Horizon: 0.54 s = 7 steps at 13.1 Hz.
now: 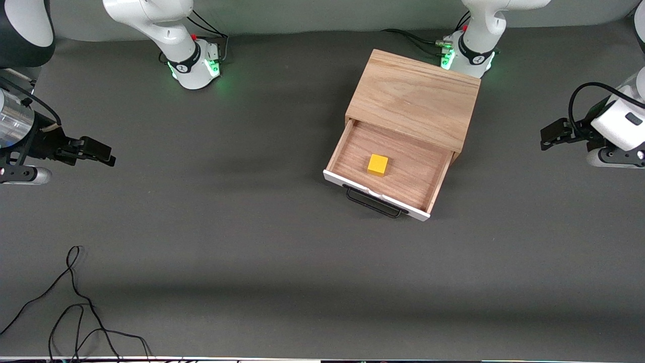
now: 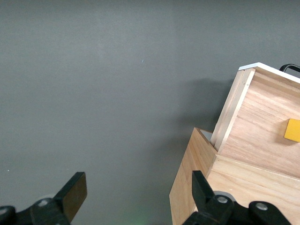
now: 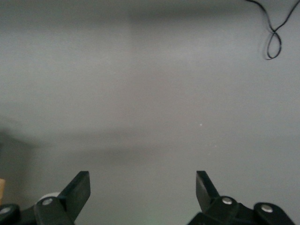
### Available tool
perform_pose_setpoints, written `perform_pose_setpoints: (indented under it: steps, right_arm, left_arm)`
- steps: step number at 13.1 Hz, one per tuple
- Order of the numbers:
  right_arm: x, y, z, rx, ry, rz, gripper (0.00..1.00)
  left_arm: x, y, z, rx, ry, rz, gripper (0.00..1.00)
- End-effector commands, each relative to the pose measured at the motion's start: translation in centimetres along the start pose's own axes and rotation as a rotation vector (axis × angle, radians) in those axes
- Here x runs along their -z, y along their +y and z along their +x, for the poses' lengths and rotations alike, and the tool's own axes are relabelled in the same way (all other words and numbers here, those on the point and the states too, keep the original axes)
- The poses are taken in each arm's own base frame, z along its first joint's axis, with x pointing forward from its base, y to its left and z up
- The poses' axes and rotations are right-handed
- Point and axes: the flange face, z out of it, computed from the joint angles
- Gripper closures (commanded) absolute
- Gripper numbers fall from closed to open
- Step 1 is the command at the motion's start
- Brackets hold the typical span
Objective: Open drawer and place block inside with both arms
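Note:
The light-wood cabinet (image 1: 413, 98) stands toward the left arm's end of the table. Its drawer (image 1: 336, 148) is pulled open toward the front camera, its white front panel carrying the black bar handle (image 1: 375, 204). The yellow block (image 1: 378, 165) lies inside the drawer on its floor. My left gripper (image 1: 549, 133) is open and empty, up in the air beside the cabinet at the table's end. Its wrist view shows the gripper (image 2: 138, 180), the cabinet (image 2: 197, 187), the drawer's side wall (image 2: 234, 112) and the block (image 2: 293, 130). My right gripper (image 1: 108, 154) is open and empty over the table's other end; the right wrist view shows it (image 3: 143, 180) over bare mat.
A loose black cable (image 1: 75, 302) lies on the grey mat near the front camera at the right arm's end; it also shows in the right wrist view (image 3: 273, 42). The green-lit arm bases (image 1: 194, 65) (image 1: 466, 55) stand along the table's edge farthest from the camera.

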Motion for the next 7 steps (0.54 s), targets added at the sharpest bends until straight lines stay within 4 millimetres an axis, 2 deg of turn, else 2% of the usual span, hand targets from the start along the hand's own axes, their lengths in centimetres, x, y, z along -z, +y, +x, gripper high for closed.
perform_pose_setpoints:
  steps: [1,7]
  right_arm:
    - [0.16,0.24,-0.38,0.019,0.04,-0.026,0.0]
    - [-0.61,0.18,0.0,0.014,0.025,-0.017,0.0]
  left_arm:
    - [0.41,0.0,-0.16,-0.018,0.006,0.009,0.0]
    - [0.41,0.0,-0.15,-0.02,0.006,0.009,0.0]
